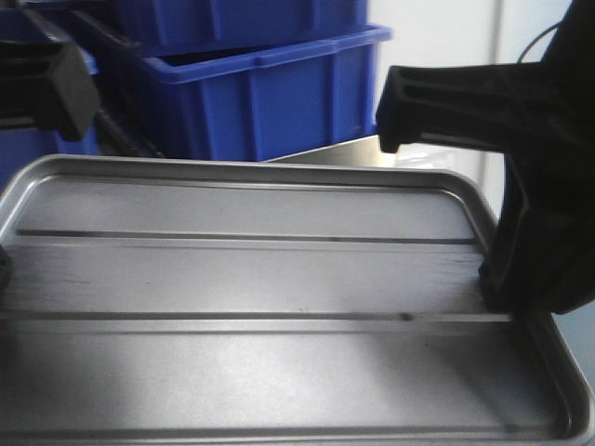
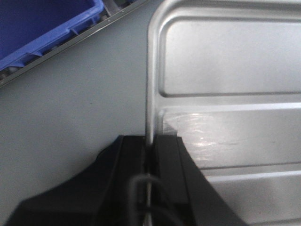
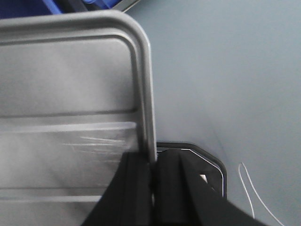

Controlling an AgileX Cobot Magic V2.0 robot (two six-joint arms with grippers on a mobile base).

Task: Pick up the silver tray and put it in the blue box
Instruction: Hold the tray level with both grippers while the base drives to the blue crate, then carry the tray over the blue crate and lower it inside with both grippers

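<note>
The silver tray (image 1: 279, 279) fills the lower part of the front view, level, its two long ridges running left to right. My left gripper (image 2: 150, 143) is shut on the tray's (image 2: 225, 70) left rim; in the front view only a dark bit of it shows at the left edge. My right gripper (image 3: 153, 160) is shut on the tray's (image 3: 61, 70) right rim, and shows as a black body (image 1: 497, 288) in the front view. The blue box (image 1: 270, 102) stands behind the tray's far edge, ribbed wall facing me. It also shows in the left wrist view (image 2: 37, 28).
Another blue bin (image 1: 242, 19) sits on top of the blue box. A dark frame (image 1: 112, 121) stands left of the box. Grey surface (image 2: 70, 103) lies under the tray on both sides. A black block (image 3: 211, 165) and a thin white wire (image 3: 249, 188) lie below my right gripper.
</note>
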